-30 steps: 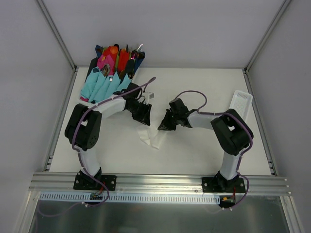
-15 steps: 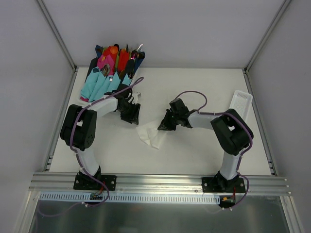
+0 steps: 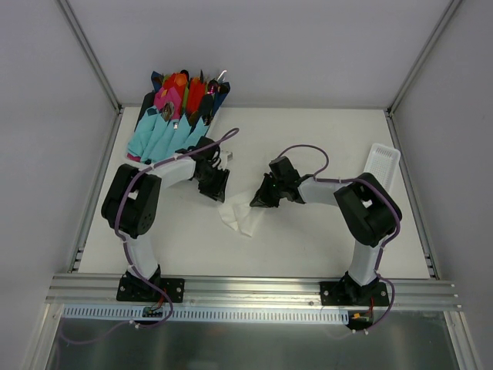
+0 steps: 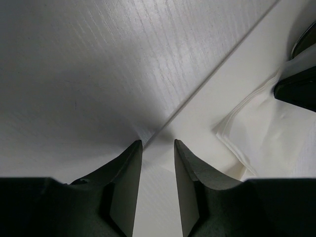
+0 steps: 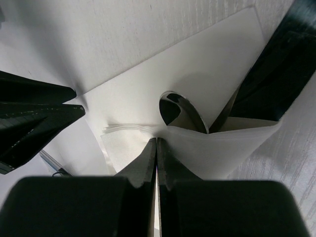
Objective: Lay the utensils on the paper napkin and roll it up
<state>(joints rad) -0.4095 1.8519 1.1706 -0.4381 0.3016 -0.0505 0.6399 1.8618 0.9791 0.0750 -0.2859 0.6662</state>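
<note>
The paper napkin (image 3: 237,218) lies crumpled and partly folded at the table's middle. My right gripper (image 3: 256,202) is shut, its tips (image 5: 156,139) pinching a raised fold of the napkin (image 5: 197,74). Under that fold a shiny dark utensil bowl (image 5: 180,111) shows, with a dark strip (image 5: 276,74) beside it. My left gripper (image 3: 218,189) is open with a narrow gap (image 4: 157,143), low over the napkin's far-left edge (image 4: 256,128), holding nothing. Its fingers (image 5: 39,118) also show at the left of the right wrist view.
A bundle of light-blue, pink and red napkin rolls (image 3: 173,116) lies at the back left. A white ribbed tray (image 3: 383,163) lies at the right edge. Metal frame posts border the table.
The left gripper pulled back left away from the napkin, then came a little way back toward it. The right gripper stayed shut on the napkin fold.
</note>
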